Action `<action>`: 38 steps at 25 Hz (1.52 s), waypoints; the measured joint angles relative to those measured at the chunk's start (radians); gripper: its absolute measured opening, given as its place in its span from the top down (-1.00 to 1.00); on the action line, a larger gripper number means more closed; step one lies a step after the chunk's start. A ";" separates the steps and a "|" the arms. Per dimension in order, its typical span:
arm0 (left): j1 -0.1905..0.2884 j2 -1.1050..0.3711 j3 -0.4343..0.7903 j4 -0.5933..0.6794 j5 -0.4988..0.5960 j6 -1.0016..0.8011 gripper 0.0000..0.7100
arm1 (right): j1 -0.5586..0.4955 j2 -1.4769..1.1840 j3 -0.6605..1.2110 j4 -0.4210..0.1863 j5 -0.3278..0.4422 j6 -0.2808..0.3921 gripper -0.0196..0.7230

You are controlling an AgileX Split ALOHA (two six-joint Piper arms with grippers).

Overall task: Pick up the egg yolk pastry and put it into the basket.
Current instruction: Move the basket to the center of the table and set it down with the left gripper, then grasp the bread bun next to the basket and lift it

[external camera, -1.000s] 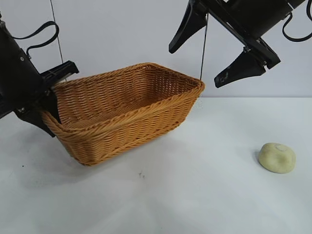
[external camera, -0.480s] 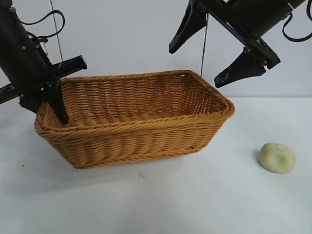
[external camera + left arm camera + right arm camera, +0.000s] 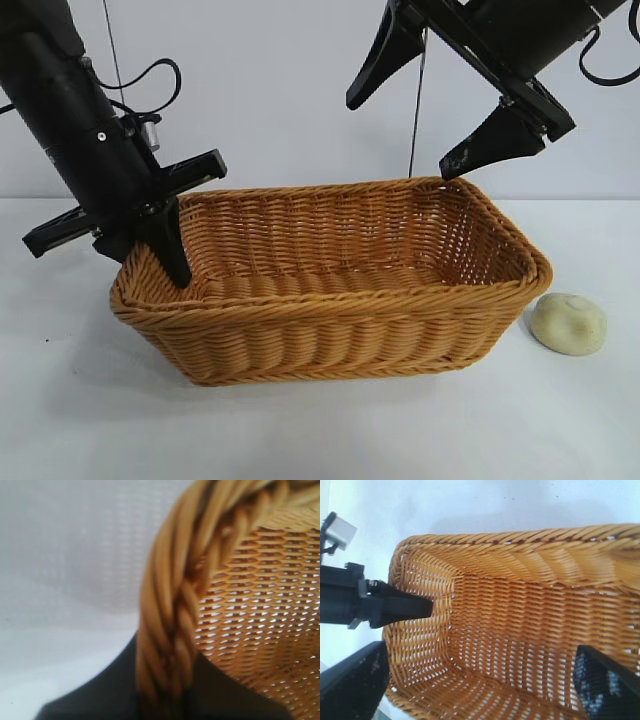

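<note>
The orange-tan wicker basket point(image 3: 330, 300) stands on the white table. My left gripper point(image 3: 160, 245) is shut on the braided rim of its left end; the left wrist view shows that rim point(image 3: 170, 630) pinched between my dark fingers point(image 3: 100, 697). The pale yellow egg yolk pastry point(image 3: 568, 323) lies on the table just off the basket's right end, apart from it. My right gripper point(image 3: 398, 135) is open and empty, high above the basket's right half. Its wrist view looks down into the empty basket point(image 3: 520, 555) and shows no pastry.
The white tabletop point(image 3: 320, 440) runs in front of the basket and round the pastry. A plain wall stands behind. The left gripper's finger point(image 3: 395, 607) shows inside the basket's end in the right wrist view.
My left gripper has dragged the basket to the right and swung it square, so its right end now sits next to the pastry. The right arm and the pastry have not moved.
</note>
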 joint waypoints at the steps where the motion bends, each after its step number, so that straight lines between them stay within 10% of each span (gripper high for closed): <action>1: 0.000 0.009 0.000 0.000 -0.010 0.007 0.70 | 0.000 0.000 0.000 0.000 0.000 0.000 -0.92; 15: 0.000 0.049 0.000 0.001 -0.061 0.048 0.68 | 0.000 0.000 0.000 0.000 0.000 0.000 -0.92; 25: 0.000 0.049 0.000 -0.023 -0.025 0.050 -0.79 | 0.000 0.000 0.000 0.000 0.004 0.000 -0.92; 38: 0.001 -0.080 -0.186 0.116 0.152 0.050 -0.94 | 0.000 0.000 0.000 0.000 0.018 0.000 -0.92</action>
